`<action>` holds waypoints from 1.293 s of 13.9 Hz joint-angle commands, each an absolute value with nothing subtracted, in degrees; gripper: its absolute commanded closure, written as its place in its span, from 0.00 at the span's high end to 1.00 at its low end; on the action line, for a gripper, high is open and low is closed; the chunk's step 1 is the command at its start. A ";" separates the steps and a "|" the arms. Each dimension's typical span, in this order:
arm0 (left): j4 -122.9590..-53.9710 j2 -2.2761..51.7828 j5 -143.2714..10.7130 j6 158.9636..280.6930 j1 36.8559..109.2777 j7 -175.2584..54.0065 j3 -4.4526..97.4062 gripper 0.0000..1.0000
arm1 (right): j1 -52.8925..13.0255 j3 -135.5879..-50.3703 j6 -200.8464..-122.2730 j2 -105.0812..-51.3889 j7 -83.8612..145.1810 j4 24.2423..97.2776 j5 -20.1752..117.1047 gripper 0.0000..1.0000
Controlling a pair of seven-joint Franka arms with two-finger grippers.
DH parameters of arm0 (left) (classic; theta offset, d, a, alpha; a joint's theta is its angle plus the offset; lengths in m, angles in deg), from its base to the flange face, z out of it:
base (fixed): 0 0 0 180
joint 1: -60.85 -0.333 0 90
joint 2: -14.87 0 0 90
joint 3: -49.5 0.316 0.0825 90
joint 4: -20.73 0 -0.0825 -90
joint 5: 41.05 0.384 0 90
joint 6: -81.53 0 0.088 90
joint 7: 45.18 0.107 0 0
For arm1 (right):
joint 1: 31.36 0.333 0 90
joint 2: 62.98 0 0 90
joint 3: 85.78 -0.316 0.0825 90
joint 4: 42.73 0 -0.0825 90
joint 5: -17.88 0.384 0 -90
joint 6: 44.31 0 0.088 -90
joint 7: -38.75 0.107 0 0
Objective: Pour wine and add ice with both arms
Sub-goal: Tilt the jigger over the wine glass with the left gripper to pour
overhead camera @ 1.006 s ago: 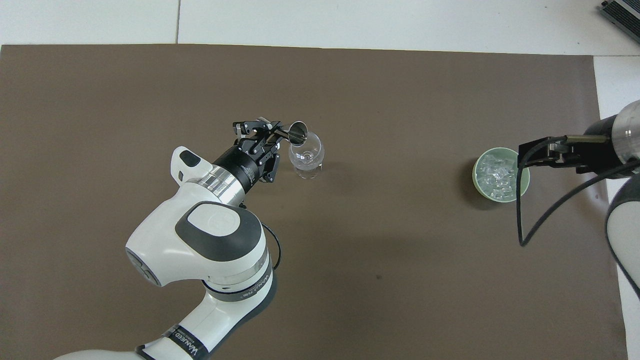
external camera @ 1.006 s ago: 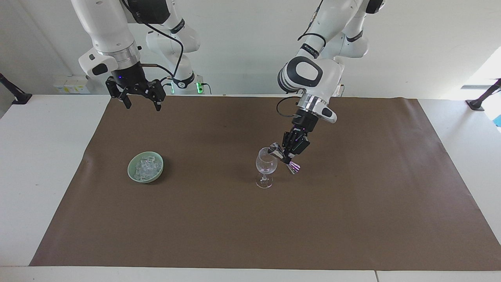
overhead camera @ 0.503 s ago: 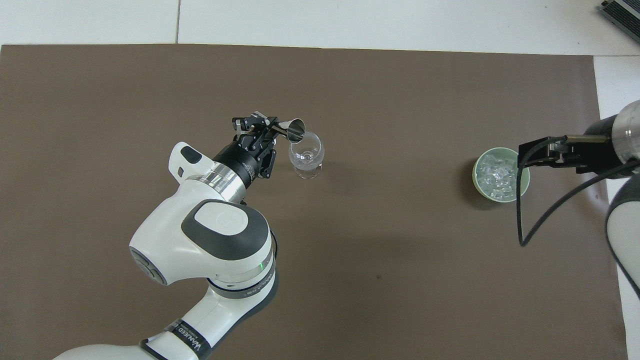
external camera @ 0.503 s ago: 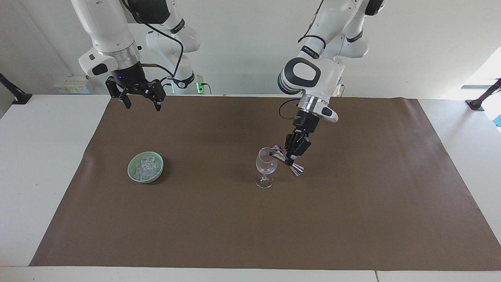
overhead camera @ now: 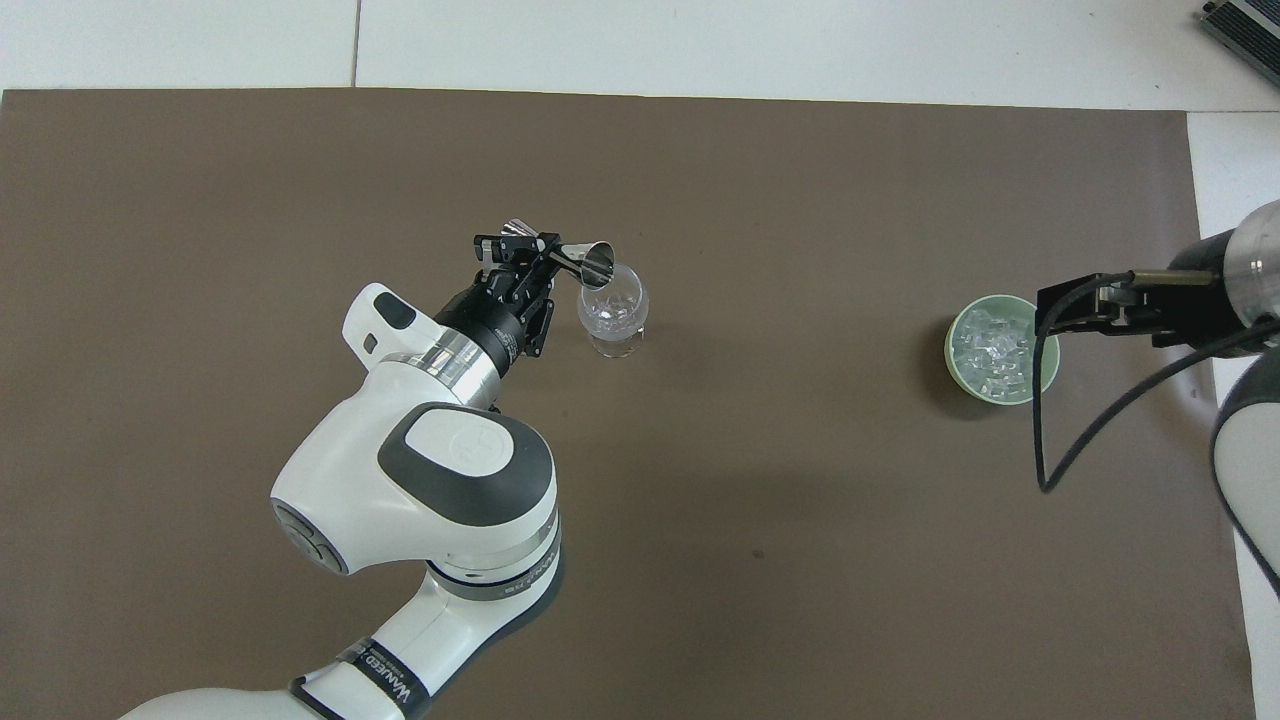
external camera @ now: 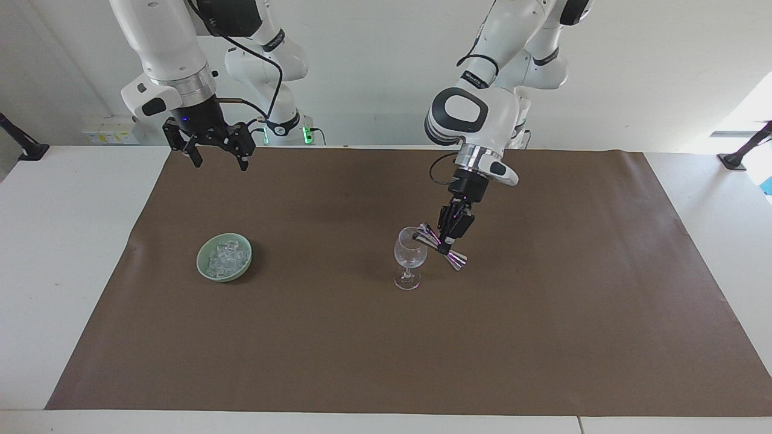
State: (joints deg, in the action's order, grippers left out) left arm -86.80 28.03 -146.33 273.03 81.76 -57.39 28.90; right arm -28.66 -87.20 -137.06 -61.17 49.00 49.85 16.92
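While the right arm waits, its end effector (external camera: 212, 155) hangs with fingers spread wide above the brown mat (external camera: 543, 313). Beneath that end effector sits a pale green bowl (external camera: 202, 268) holding the ice (external camera: 224, 258), a heap of small clear, glassy cubes. The left end effector (external camera: 447, 243) is clamped tight on the waist of a silver double-cone jigger (external camera: 440, 248), tilted so one cup meets the rim of a clear stemmed wine glass (external camera: 410, 256) standing just beside it. White lettering on the left arm's lower band is not legible.
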 commanded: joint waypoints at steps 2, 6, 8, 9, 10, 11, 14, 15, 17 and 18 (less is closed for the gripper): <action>-85.53 29.11 -145.56 274.63 82.73 -54.77 29.47 0.00 | -28.90 -87.36 -136.60 -61.05 48.41 49.64 17.08 1.00; -85.70 28.84 -145.56 274.63 82.91 -53.45 29.47 0.00 | -28.90 -87.36 -136.60 -61.05 48.41 49.64 17.08 1.00; -85.79 28.58 -145.56 274.63 82.82 -52.66 29.47 0.00 | -28.90 -87.36 -136.60 -61.05 48.41 49.64 17.00 1.00; -85.79 28.58 -145.56 274.63 82.74 -52.04 29.47 0.00 | -28.90 -87.36 -136.60 -61.05 48.41 49.64 17.08 1.00; -85.79 28.49 -145.56 274.63 82.82 -50.99 29.47 0.00 | -28.90 -87.36 -136.60 -61.05 48.41 49.64 17.08 1.00; -85.79 28.49 -145.56 274.63 82.82 -50.46 29.47 0.00 | -28.90 -87.36 -136.60 -61.05 48.41 49.64 17.08 1.00; -85.70 28.23 -145.56 274.63 82.82 -49.05 29.47 0.00 | -28.90 -87.36 -136.60 -60.96 48.41 49.64 17.08 1.00; -85.70 28.14 -145.56 274.63 82.82 -48.88 29.47 0.00 | -28.90 -87.36 -136.60 -60.96 48.41 49.64 17.08 1.00; -85.70 28.05 -145.56 274.63 82.91 -47.56 29.47 0.00 | -28.90 -87.36 -136.60 -61.05 48.41 49.64 17.08 1.00; -85.70 28.05 -145.56 274.72 82.91 -46.69 29.47 0.00 | -28.90 -87.36 -136.60 -61.05 48.41 49.64 17.00 1.00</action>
State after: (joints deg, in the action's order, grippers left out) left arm -86.33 28.28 -146.04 273.21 81.76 -48.20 28.85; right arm -28.66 -87.20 -137.06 -61.17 49.00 49.85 16.92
